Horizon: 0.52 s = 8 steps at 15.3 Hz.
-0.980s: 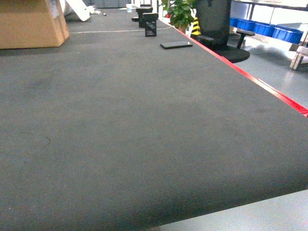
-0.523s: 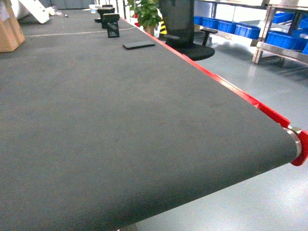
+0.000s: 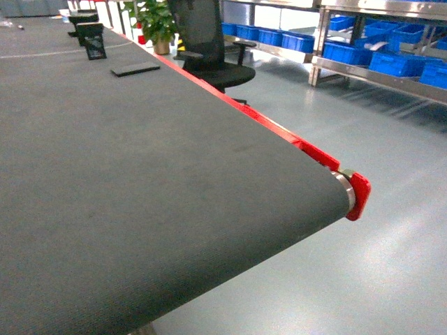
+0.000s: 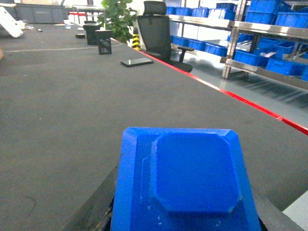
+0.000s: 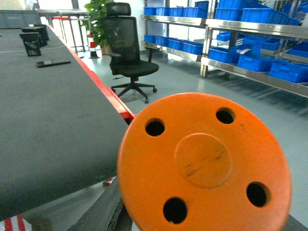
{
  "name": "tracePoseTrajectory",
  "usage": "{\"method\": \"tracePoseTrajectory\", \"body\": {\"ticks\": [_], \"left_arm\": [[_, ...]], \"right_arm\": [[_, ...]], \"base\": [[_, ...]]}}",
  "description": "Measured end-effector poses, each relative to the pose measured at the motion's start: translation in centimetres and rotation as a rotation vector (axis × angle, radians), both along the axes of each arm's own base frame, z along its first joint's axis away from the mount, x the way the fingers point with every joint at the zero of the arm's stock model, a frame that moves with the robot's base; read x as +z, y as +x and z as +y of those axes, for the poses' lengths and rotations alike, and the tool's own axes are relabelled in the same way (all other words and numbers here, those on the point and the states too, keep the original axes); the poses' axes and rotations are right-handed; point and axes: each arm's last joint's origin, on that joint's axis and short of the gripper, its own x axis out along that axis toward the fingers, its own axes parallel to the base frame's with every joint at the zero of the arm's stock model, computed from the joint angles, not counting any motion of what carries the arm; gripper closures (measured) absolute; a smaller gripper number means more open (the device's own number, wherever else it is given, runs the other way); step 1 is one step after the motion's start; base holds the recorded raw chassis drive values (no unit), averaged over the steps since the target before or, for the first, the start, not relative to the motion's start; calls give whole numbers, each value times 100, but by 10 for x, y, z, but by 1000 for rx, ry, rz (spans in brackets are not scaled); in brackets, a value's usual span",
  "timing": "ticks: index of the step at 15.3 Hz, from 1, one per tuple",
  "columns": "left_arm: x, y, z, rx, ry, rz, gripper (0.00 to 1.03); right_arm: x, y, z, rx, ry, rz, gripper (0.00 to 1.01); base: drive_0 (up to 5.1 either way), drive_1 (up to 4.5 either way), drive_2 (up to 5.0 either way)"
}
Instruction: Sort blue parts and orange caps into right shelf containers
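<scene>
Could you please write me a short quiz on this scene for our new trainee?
1. True or false: the orange cap at the right wrist camera has four holes.
2. What stands on the floor between the table and the shelf crates? A) a chair B) a ladder C) a cart
3. Fill in: the part at the left wrist camera is ___.
Key: 1 true; 2 A; 3 blue.
</scene>
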Motion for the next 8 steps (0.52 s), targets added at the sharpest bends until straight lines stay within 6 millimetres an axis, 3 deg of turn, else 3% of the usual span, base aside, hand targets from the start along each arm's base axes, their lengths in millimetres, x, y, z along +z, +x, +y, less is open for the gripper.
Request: {"method": "tracePoseTrajectory", "body": {"ticks": [8], "left_arm": [[0,0,0,0,0,0,61]], "right_arm": [[0,0,0,0,0,0,57]], "base": [[-159,-159,-159]]}}
